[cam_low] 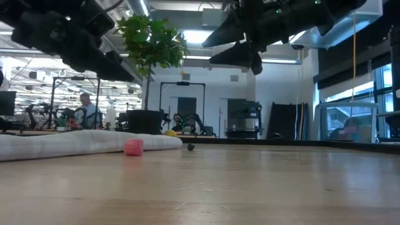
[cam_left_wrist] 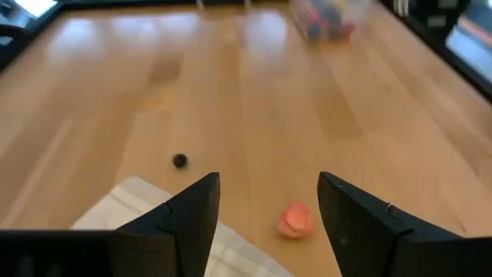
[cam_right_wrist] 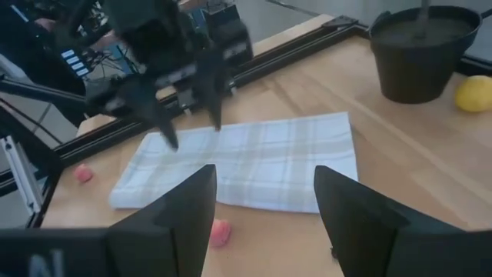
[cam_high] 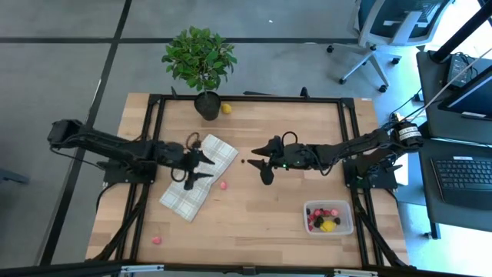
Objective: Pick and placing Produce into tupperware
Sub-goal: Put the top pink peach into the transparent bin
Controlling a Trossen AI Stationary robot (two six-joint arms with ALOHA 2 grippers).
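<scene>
Tupperware (cam_high: pixel 329 218) near table's front right corner, already holding several produce pieces: red, dark, yellow. Loose produce elsewhere, placed against plaid cloth (cam_high: pixel 198 176): pink piece (cam_high: pixel 223 185) just off cloth's right edge; dark berry (cam_high: pixel 243 161) farther right; another pink piece (cam_high: pixel 156 240) well in front of cloth, near table's front edge; lemon (cam_high: pixel 226 108) behind cloth, beside potted plant (cam_high: pixel 200 60).

Left gripper (cam_high: pixel 201 167) above cloth's right part, fingers apart, nothing between. Right gripper (cam_high: pixel 261 163) right of dark berry, raised off table, fingers apart, empty.
</scene>
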